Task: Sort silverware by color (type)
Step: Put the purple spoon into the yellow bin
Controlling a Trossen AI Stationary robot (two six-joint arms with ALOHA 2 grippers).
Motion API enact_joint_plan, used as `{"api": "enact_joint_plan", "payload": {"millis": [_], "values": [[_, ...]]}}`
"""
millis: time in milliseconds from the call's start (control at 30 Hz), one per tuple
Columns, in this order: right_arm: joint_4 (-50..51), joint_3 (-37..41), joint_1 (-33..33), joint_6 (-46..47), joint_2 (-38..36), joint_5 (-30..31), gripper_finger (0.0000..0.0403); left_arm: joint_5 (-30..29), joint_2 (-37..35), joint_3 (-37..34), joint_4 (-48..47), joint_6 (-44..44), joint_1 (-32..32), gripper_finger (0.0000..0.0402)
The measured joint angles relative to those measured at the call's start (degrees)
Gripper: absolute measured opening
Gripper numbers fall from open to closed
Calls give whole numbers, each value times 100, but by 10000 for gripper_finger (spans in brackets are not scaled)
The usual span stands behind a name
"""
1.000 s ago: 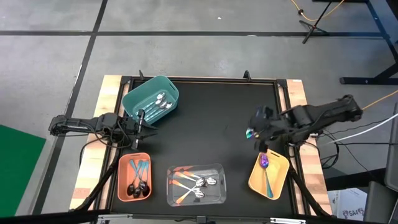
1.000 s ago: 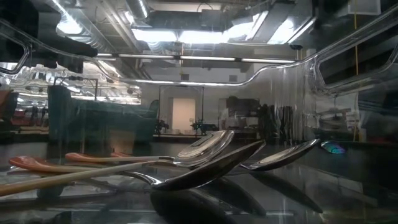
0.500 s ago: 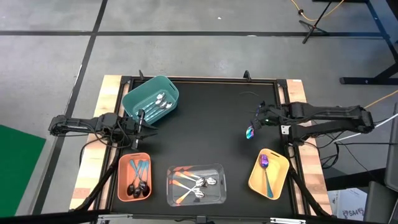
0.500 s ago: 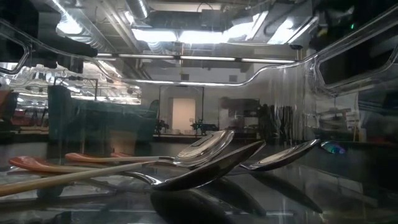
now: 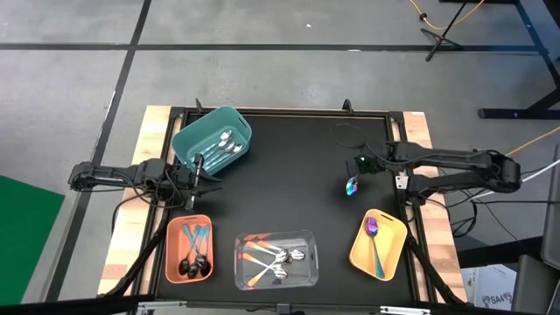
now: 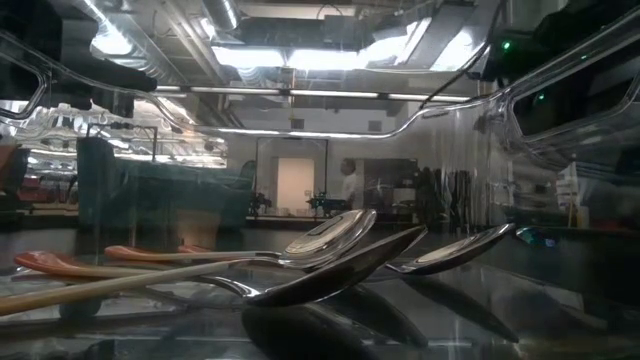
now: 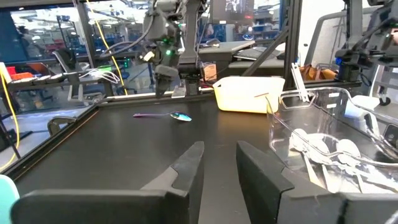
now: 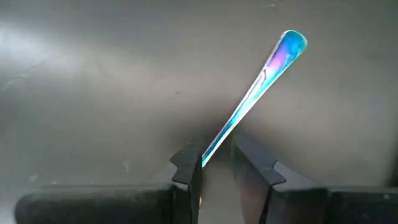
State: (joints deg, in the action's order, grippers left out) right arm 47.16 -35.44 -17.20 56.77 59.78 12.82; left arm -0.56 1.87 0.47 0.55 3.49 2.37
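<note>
High view: right tool [image 5: 360, 166] at the right part of the black surface [image 5: 297, 184], directly over the neck of an iridescent spoon [image 5: 352, 185] lying flat. Left tool [image 5: 196, 178] parked at the left edge, just beside the teal bin [image 5: 188, 140] of silver spoons [image 5: 227, 145]. Along the near edge: salmon bin [image 5: 172, 236] with black-bowled spoons [image 5: 193, 260], clear bin [image 5: 308, 238] with orange-handled spoons [image 5: 262, 256], yellow bin [image 5: 394, 241] with one purple-bowled spoon [image 5: 374, 241].

Low view: seen through the clear bin's wall; silver bowls and orange handles in close-up.

Left wrist view: left tool's fingers [image 7: 186, 168] narrowly apart, empty.

Right wrist view: fingers [image 8: 186, 168] narrowly parted astride the spoon's handle near the neck; actual contact not discernible.
</note>
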Motion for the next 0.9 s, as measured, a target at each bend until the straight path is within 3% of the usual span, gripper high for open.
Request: {"api": "enact_joint_plan", "payload": {"millis": [300,900], "values": [[-28,0,-508,0,519,-65,76,0,0,0,0,0,2,89],[-684,0,-506,0,1559,-325,76,2,0,0,1,0,0,89]]}}
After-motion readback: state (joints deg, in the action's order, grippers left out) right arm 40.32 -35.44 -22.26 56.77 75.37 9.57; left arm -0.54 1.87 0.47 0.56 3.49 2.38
